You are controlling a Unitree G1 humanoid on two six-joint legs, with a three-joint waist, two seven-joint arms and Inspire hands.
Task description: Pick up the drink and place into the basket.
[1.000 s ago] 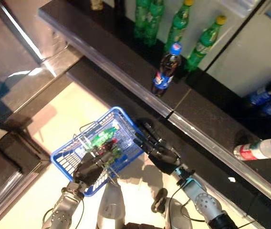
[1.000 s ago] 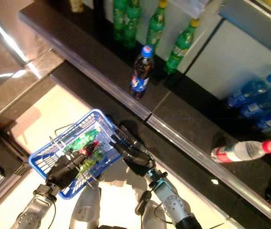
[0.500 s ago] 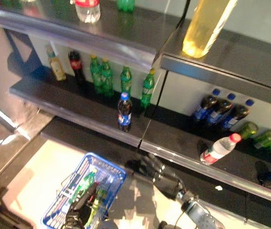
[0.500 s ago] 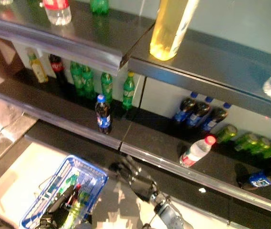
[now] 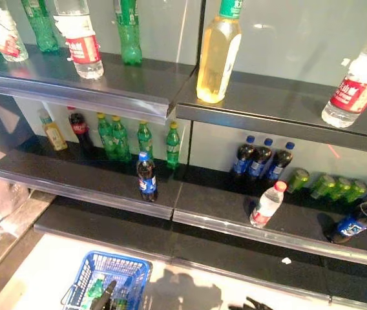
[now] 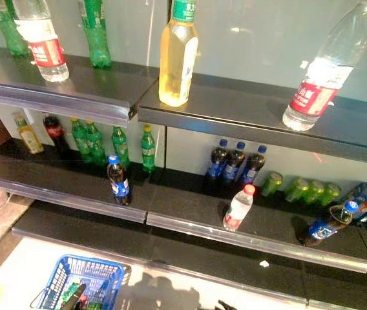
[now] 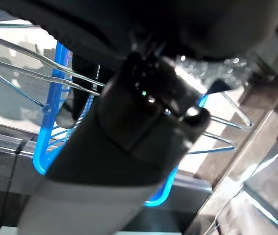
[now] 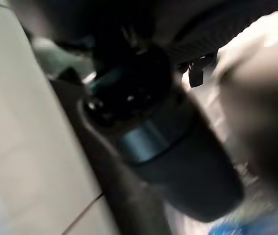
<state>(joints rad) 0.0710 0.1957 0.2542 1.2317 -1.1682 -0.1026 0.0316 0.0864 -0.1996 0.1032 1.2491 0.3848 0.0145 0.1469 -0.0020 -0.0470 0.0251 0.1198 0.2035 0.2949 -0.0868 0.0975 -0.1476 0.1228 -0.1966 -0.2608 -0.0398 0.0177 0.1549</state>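
camera tilted up | left hand (image 5: 108,294) fingers hooked on basket (image 5: 126,268) handle | drink (image 5: 146,178) shelved, well apart

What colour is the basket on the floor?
Blue, with thin metal handles; the basket shows best in the left eye view.

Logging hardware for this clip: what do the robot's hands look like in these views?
Little shows. The left hand and right hand appear as dark, slim fingertips at the head views' lower edge. In the left wrist view the hand's housing is a dark, rounded bulk with a grey section; in the right wrist view it is blurred, dark, with a bluish band.
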